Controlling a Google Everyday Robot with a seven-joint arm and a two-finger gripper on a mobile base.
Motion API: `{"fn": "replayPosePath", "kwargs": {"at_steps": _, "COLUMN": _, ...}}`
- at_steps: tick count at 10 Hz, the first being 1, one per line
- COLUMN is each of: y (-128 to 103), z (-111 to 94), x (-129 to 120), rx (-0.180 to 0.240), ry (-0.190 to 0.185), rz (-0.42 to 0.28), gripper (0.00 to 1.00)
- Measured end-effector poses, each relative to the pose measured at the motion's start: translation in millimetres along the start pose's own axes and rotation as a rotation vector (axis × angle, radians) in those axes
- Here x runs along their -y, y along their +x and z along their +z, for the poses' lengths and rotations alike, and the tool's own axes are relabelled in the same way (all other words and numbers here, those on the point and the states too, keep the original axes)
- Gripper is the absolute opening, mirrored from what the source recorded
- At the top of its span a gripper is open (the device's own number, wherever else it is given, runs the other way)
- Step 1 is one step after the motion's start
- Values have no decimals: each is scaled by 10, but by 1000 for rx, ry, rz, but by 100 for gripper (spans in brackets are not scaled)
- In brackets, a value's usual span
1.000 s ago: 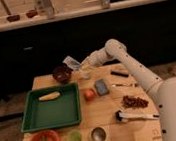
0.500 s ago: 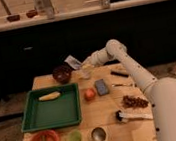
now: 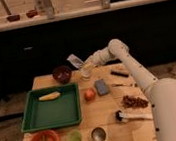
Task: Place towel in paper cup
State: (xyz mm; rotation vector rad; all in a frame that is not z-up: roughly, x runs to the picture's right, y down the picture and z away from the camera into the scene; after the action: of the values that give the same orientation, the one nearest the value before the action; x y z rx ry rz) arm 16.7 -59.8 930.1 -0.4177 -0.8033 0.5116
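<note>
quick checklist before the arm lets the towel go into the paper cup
1. Gripper near the paper cup: ok, it sits just above it at the table's far edge.
2. Towel in the gripper: ok, it sticks up to the left.
3. Towel over the cup mouth: not ok, it looks off to the left.
4. Cup upright: ok.
5. Neighbours apart: ok, dark bowl stands left, blue-grey block nearer.
6. Towel will fit: cannot tell.

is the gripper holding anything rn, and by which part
The gripper holds the towel by one edge, the rest sticking up and left, right above the paper cup at the table's far side.
</note>
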Motion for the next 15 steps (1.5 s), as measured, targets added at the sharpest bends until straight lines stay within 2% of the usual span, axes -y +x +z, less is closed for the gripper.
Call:
{"fn": "replayPosePath", "kwargs": {"at_steps": 3, "y": -18, "z": -34, "x": -19, "rx": -4, "ry": 0, "rz": 11, "gripper": 25}}
{"fn": "replayPosePath", "kwargs": {"at_steps": 4, "y": -44, "z": -57, "x": -30, "rx": -1, "ry": 1, "rz": 11, "gripper": 37}}
{"fn": "replayPosePath", "kwargs": {"at_steps": 7, "y": -82, "z": -107, "x": -67, "rx": 9, "ry": 2, "rz": 11, "gripper": 64}}
{"fn": "replayPosePath", "kwargs": {"at_steps": 8, "y": -96, "z": -134, "x": -77, "rx": 14, "ry": 2, "rz": 11, "gripper": 69}}
{"fn": "replayPosePath", "kwargs": {"at_steps": 15, "y": -123, "z": -149, "x": -96, "rx": 23, "ry": -4, "rz": 4, "gripper": 70}}
